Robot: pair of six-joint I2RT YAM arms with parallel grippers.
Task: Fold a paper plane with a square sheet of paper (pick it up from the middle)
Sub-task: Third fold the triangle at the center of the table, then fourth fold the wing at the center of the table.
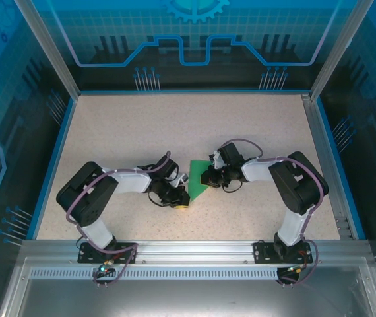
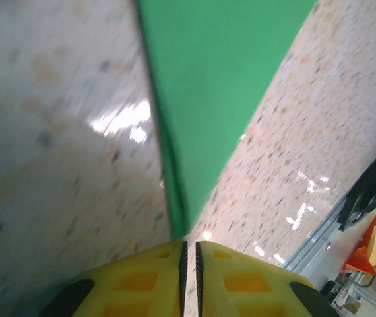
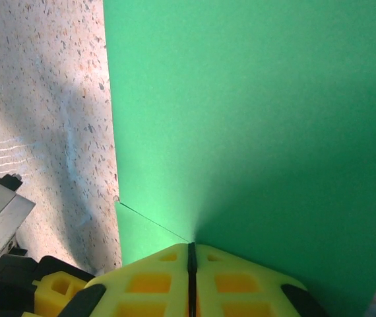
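Well, the left gripper [image 2: 189, 246] has jaws part open and the right gripper [image 3: 191, 247] has jaws pinched tight on the paper [image 1: 198, 181] between them at mid table [image 1: 122, 132], so I'd hold it taut, edges aligned, while creasing.

Far tabletop [image 1: 188, 119] free; paper [image 1: 198, 179] occupies centre.

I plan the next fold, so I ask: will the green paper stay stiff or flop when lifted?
Probably floppy: the paper looks thin, and a fine crease runs from the right jaws. Likely light, since one narrow pinch holds it. The folded edge at the left jaws may stiffen it somewhat.
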